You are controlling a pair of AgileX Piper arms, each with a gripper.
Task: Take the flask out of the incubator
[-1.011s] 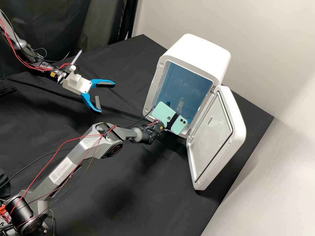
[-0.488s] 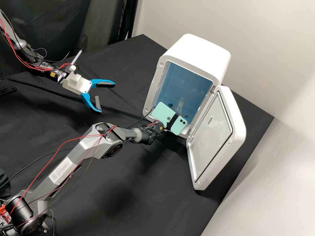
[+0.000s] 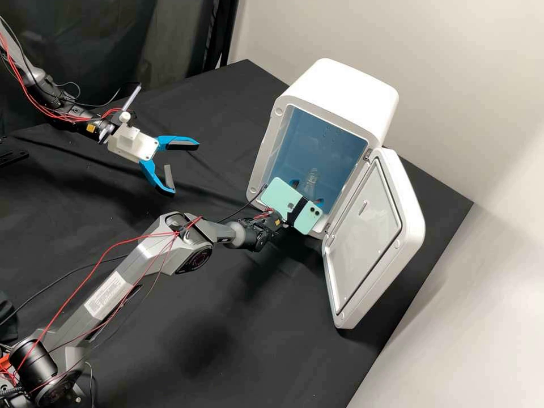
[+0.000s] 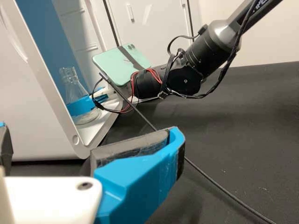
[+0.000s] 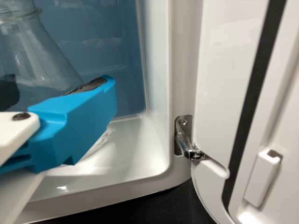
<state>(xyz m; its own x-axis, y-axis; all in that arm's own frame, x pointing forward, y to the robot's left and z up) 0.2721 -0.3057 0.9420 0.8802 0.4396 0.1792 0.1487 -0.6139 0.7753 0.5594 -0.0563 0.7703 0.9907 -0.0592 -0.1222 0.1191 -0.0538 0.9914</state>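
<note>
— Where is the flask [image 3: 313, 177]?
— It stands upright on the floor of the incubator [image 3: 340, 96], near the open front. The incubator's door [image 3: 374, 238] hangs swung wide on its hinge side.
— And the right gripper [image 5: 58, 88]?
— It is reached in through the incubator's opening, right at the flask's lower body. Whether it pinches the glass or only sits against it cannot be told. The mint phone [image 3: 292, 204] strapped to that arm's wrist lies just outside the incubator's lower front edge.
— The left gripper [image 3: 182, 168]?
— It is well apart from the incubator, out in front of its opening and above the bench [image 3: 226, 317]. It holds nothing, and its two blue fingers are spread wide.
— What differs from a second ago?
— Very little. The phone and wrist have slipped a touch down and away from the incubator's opening, and slightly more of the flask's neck shows above the phone. The left gripper has stayed where it was, spread just as wide. The door and incubator are where they were.
</note>
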